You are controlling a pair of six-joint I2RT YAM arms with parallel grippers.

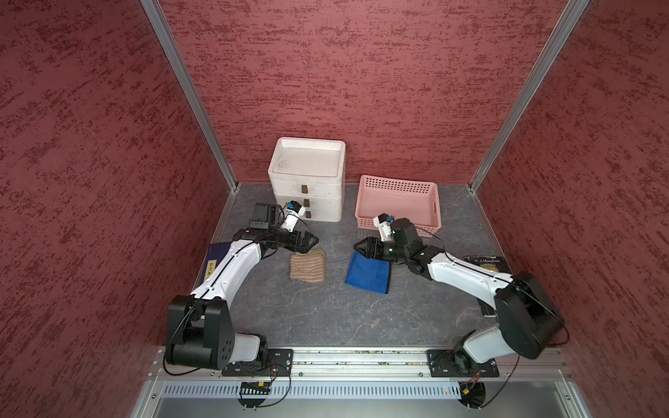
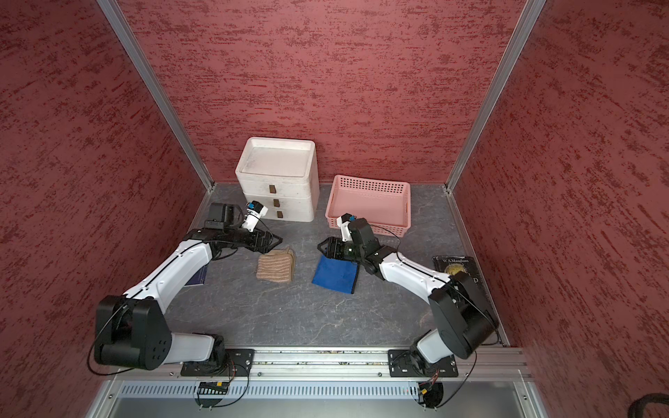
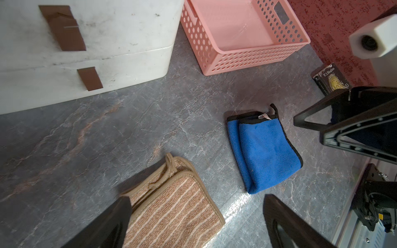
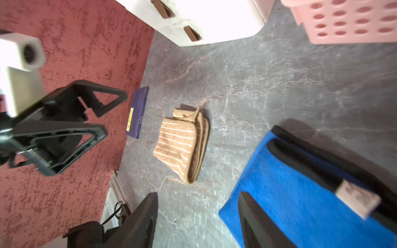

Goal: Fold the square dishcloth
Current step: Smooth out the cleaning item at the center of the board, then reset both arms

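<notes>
The blue dishcloth (image 1: 367, 273) (image 2: 335, 275) lies folded flat on the grey table, black trim and white tag on one edge (image 3: 266, 150). My right gripper (image 1: 356, 247) (image 4: 197, 195) hovers well above its far corner, open; one finger (image 4: 257, 223) is over the blue fabric and bare table shows between the jaws. A tan striped cloth (image 1: 307, 267) (image 4: 178, 141) lies folded to the left. My left gripper (image 1: 314, 242) (image 3: 197, 200) stands wide open high above that cloth's far edge, holding nothing.
A white drawer unit (image 1: 307, 181) stands at the back, a pink perforated basket (image 1: 398, 202) to its right. A dark book (image 1: 485, 262) lies at the right edge under my right arm, and a navy book (image 1: 217, 253) lies under my left arm.
</notes>
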